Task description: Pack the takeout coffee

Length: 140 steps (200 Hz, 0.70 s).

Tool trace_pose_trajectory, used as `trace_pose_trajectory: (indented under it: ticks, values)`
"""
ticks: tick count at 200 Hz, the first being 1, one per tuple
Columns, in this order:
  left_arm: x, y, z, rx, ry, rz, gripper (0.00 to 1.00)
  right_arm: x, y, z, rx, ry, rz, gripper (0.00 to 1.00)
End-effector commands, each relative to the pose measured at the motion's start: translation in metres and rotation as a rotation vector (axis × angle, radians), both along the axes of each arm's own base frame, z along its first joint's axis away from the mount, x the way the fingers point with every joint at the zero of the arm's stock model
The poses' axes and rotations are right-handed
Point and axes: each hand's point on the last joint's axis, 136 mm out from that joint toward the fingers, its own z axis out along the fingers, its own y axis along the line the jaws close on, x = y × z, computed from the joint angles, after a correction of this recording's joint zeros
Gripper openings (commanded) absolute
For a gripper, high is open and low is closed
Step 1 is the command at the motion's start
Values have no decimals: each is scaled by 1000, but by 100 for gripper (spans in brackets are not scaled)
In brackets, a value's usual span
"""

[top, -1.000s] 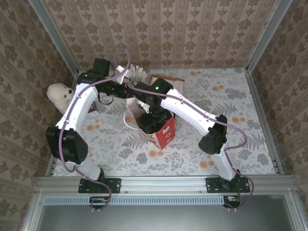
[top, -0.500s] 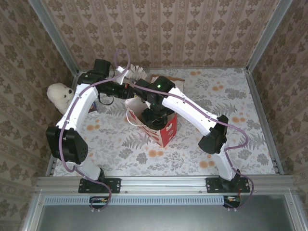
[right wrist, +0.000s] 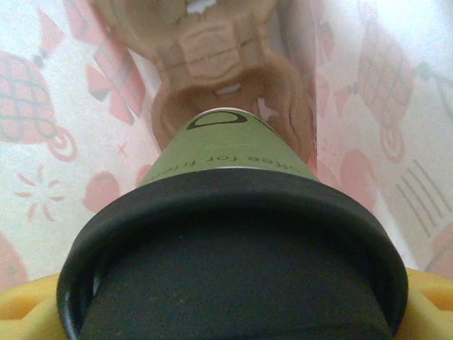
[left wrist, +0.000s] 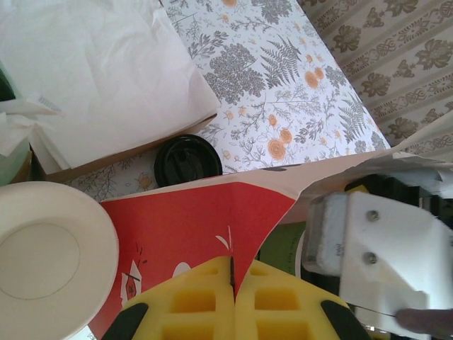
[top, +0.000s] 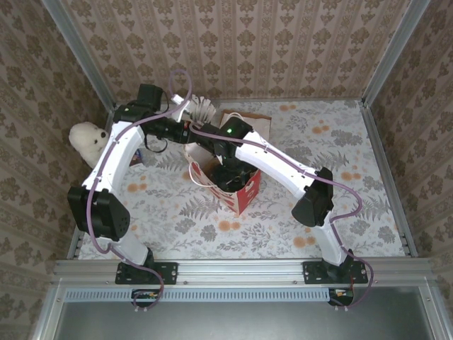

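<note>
Bright, even light; soft shadows; blurred close foreground.

Takeout coffee, green side: one curved line of small dark letters, both ends out of my sight.
Wording as I read it: "ffee for frien", blurred; the first word is most likely "coffee".

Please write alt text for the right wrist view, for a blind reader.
A green coffee cup with a black lid is over a brown cardboard cup tray inside a paper bag. Yellow pads show at both bottom corners.
</note>
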Motion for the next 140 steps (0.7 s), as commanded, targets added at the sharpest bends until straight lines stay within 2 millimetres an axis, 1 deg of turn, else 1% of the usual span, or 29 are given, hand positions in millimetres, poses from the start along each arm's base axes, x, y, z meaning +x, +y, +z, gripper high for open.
trace_pose_trajectory:
  ticks: [1, 33, 64, 116, 140]
  values:
    - [-1, -5, 8, -22, -20, -43, 0, -31, -42, 1, -164, 138, 5, 57]
    - [-3, -6, 8, -23, -19, -50, 0, -29, -39, 0, -142, 155, 14, 57]
    - [-4, -6, 9, -31, -15, -52, 0, -28, -37, -6, -152, 173, 28, 57]
    - [-6, -7, 6, -42, 1, -52, 0, -22, -27, -4, -112, 153, 41, 57]
    - [-7, -8, 7, -51, -1, -48, 0, -25, -29, -6, -126, 164, 36, 57]
